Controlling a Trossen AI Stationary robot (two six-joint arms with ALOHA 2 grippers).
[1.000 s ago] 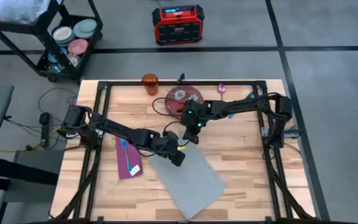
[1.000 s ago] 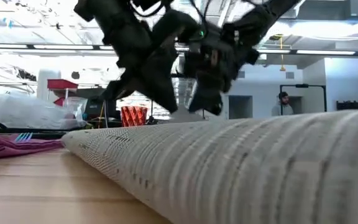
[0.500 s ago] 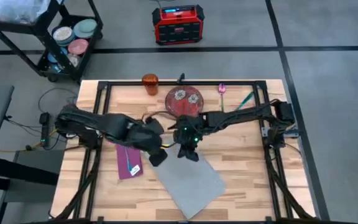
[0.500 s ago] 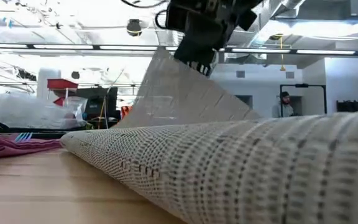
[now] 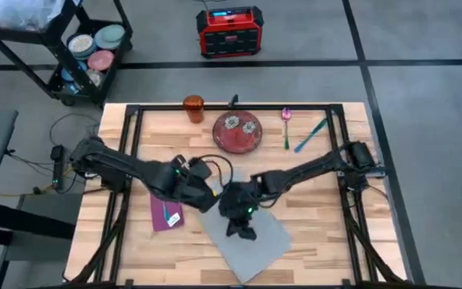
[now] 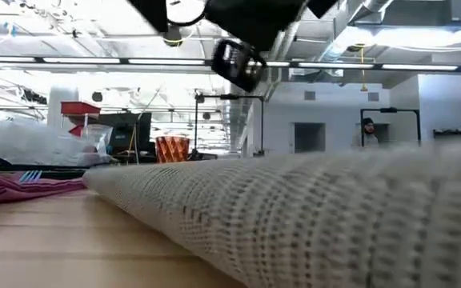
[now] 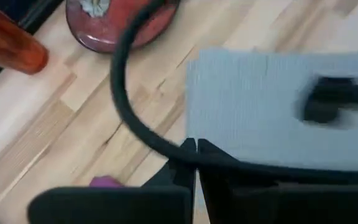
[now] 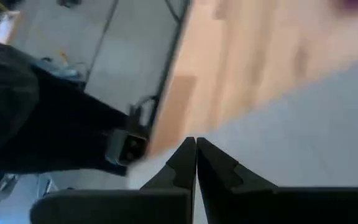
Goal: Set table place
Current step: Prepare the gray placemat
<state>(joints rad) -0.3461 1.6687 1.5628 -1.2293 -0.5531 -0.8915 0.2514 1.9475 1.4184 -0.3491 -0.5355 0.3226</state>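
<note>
Seen from above, the grey rectangular woven placemat (image 5: 245,234) now lies flat and skewed on the near middle of the light wood plank desk (image 5: 311,177), its far corner no longer lifted as half a second ago. The right pincer (image 5: 243,232), fingers pressed together, has moved nearer, over the mat. The left pincer (image 5: 201,193), also pressed together and empty, hovers at the mat's far-left corner, beside the purple cloth napkin (image 5: 164,210).

Grey placemat (image 5: 251,233) shows a fine woven weave, lying on the light wood plank table (image 5: 319,201) with its black frame. Red plate (image 5: 237,132) carries pale floral motifs. Orange cup (image 5: 193,106), purple napkin (image 5: 165,213), pink spoon (image 5: 286,120), teal utensil (image 5: 311,135).
</note>
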